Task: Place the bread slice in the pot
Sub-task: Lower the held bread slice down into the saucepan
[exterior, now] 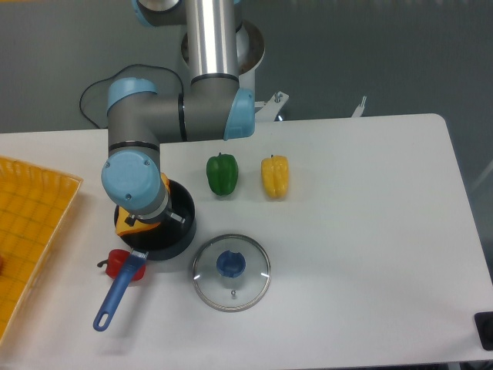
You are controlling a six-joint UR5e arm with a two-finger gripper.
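bread slice (127, 224): judged light, stiff; best pinched across flat faces, left of frame.
pincer: hidden under wrist; state cannot be told.
pot (176, 231): beneath slice.

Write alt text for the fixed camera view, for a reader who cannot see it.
A robot arm reaches down over a dark pot with a blue handle, a bread slice showing beneath its wrist. Nearby on the white table sit a glass lid, a green pepper and a yellow pepper.

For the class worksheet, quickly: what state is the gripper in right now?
Gripper: hidden under the wrist above the pot; jaws unseen, so it cannot be told. Bread slice peeks out beneath.
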